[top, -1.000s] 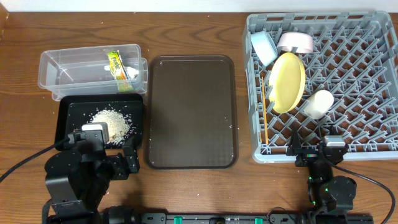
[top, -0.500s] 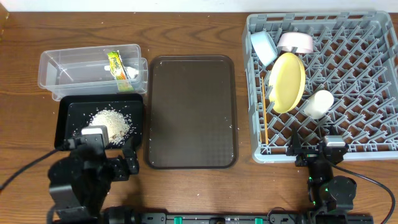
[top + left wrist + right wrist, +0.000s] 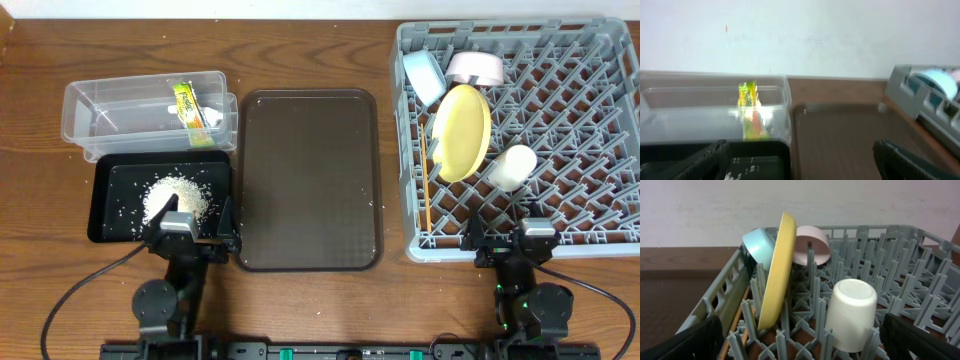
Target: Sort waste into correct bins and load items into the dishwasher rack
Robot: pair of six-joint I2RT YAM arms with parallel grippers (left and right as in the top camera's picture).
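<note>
Rice [image 3: 177,197] is seen heaped in the black tray [image 3: 115,190] from overhead; the wrapper [image 3: 752,115] is caught upright inside the tub [image 3: 690,115] by the left wrist view. Plate [image 3: 777,270] on edge and cup [image 3: 850,312] tilted among pegs of the rack [image 3: 720,305] are shown closer by the right wrist view. Left tool [image 3: 805,165] and right tool [image 3: 800,345] are spread wide.

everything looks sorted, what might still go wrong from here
1. The yellow plate stands tilted between the pegs of the rack, leaning away from the light blue bowl; a jolt might tip it over.
2. The cup rests tilted on the pegs rather than seated, so it may roll.
3. The open left pincer sits at the near edge of the black tray; a careless move could nudge the tray and scatter the rice.
</note>
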